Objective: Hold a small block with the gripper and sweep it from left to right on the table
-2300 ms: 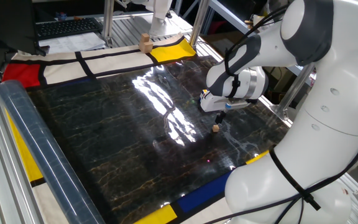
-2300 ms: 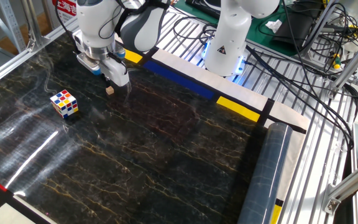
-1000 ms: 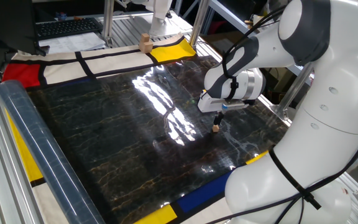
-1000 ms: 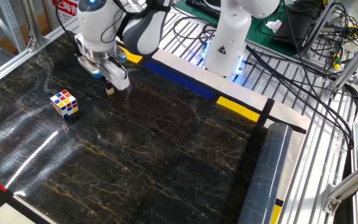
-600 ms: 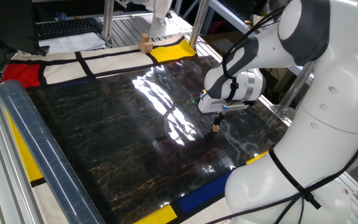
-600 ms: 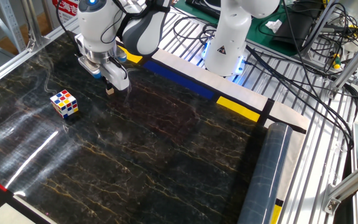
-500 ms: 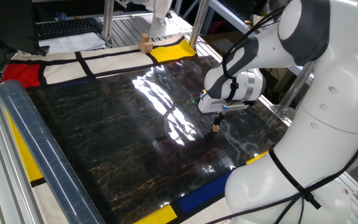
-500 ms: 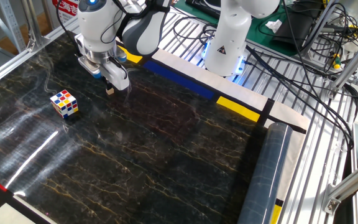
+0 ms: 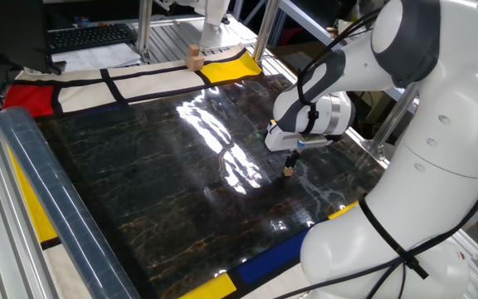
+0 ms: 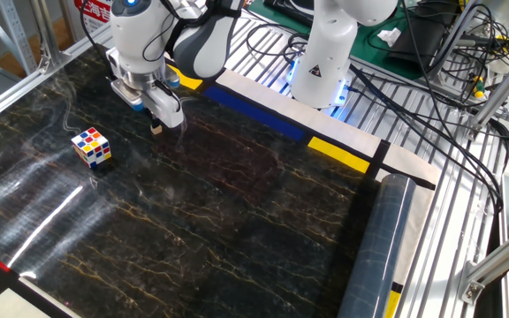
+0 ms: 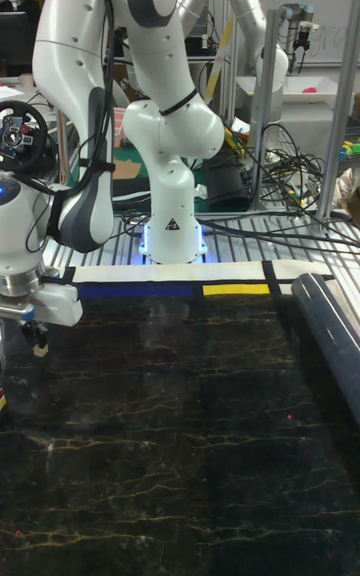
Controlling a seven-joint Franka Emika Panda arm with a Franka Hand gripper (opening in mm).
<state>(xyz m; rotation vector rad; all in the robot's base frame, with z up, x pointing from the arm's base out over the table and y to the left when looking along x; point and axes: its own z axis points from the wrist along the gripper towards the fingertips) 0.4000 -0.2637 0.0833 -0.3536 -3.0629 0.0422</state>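
Over the small block on the table, the hand sits low.

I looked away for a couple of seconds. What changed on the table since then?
The hand hardly moved and still sits low over the small block; whether it grips is unclear. The block, the puzzle cube and the larger wooden block stayed put.

Bright glare on table (glossy), sharp
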